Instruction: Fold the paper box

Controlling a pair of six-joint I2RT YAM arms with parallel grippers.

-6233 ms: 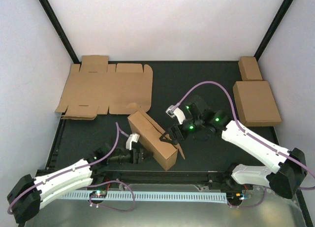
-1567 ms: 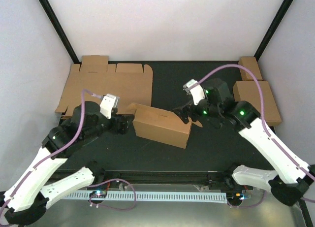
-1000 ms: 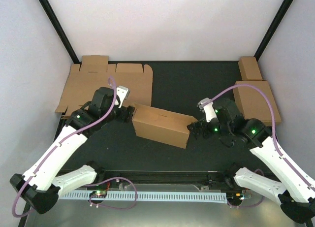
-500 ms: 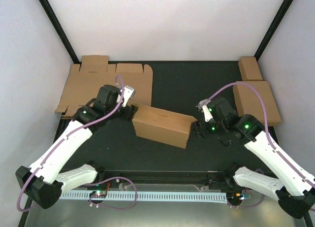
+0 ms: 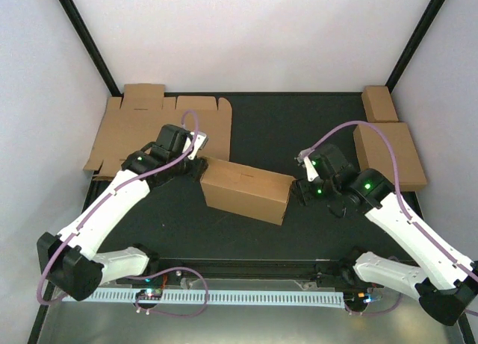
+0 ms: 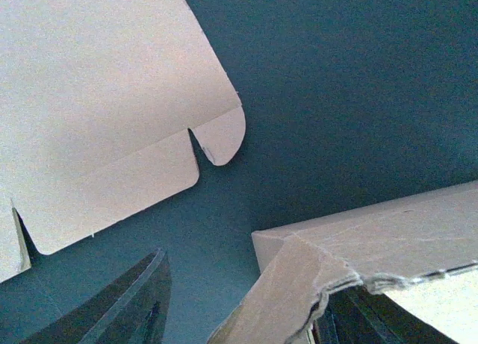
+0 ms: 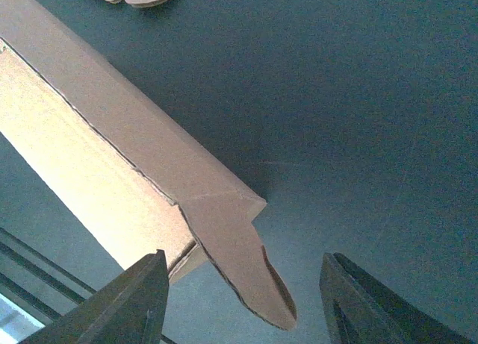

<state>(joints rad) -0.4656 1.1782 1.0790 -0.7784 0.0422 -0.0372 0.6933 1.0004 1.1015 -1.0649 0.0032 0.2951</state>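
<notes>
Within the last second both tools narrow from wide to half-open. The left tool (image 5: pixel 196 165) straddles the ragged end flap (image 6: pixel 299 284), and the right tool (image 5: pixel 297 189) brackets the rounded tab (image 7: pixel 239 277); neither pinches yet. The paper box (image 5: pixel 246 189) lies still in the middle of the table (image 5: pixel 299 127), so tucking its ends looks next. Count: two tools, one box in work, two finished boxes (image 5: pixel 388 156), one stack of flat sheets (image 5: pixel 160 131).

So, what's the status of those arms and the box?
Left gripper open, straddling end flap of box. Right gripper open around opposite tab. Box part-folded, resting on table. Flat sheet close behind left gripper.
</notes>
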